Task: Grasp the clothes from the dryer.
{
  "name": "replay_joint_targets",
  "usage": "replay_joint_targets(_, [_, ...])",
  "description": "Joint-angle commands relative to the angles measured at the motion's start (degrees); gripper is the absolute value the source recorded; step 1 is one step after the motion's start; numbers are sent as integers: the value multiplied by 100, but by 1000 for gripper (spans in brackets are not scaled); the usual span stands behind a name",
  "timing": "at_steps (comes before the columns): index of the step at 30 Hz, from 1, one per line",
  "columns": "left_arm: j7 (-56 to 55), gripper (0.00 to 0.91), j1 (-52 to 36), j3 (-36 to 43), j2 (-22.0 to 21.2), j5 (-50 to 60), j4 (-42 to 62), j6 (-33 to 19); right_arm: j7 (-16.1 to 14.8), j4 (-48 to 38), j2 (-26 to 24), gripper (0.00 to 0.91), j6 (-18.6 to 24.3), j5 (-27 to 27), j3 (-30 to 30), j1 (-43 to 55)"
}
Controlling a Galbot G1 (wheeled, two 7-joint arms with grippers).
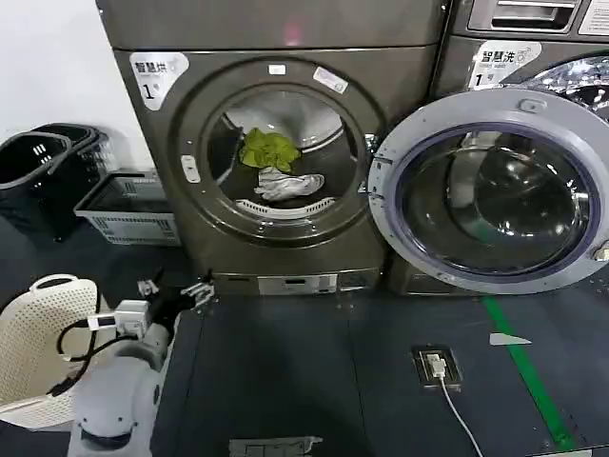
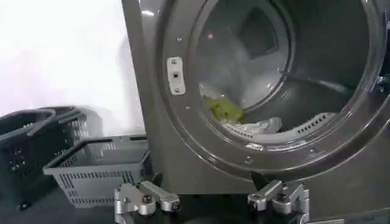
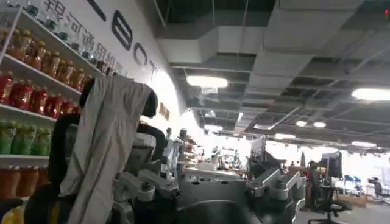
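The dryer [image 1: 276,162] stands open, green and white clothes [image 1: 276,167] heaped low in its drum; soft, light stuff, best pinched at a raised fold. The left gripper [image 1: 176,290] waits spread below the doorway

The dryer [image 1: 276,152] porthole is open, its door [image 1: 495,190] swung fully to the right edge, away from the opening. Dark floor [image 1: 285,362] before it is free. Grey basket [image 1: 128,209] stands at its left side. Inside, the green cloth [image 1: 269,149] and the white cloth [image 1: 285,186] lie unobstructed.
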Motion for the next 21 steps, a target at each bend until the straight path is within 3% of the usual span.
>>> replay_joint_targets(1, [8, 907, 11, 0, -1, 1, 1, 280, 4, -7, 10, 907, 4, 5, 4, -2])
replay_joint_targets(21, [25, 907, -9, 20, -19, -2, 76, 280, 21, -42, -4, 907, 3, 13, 12, 28])
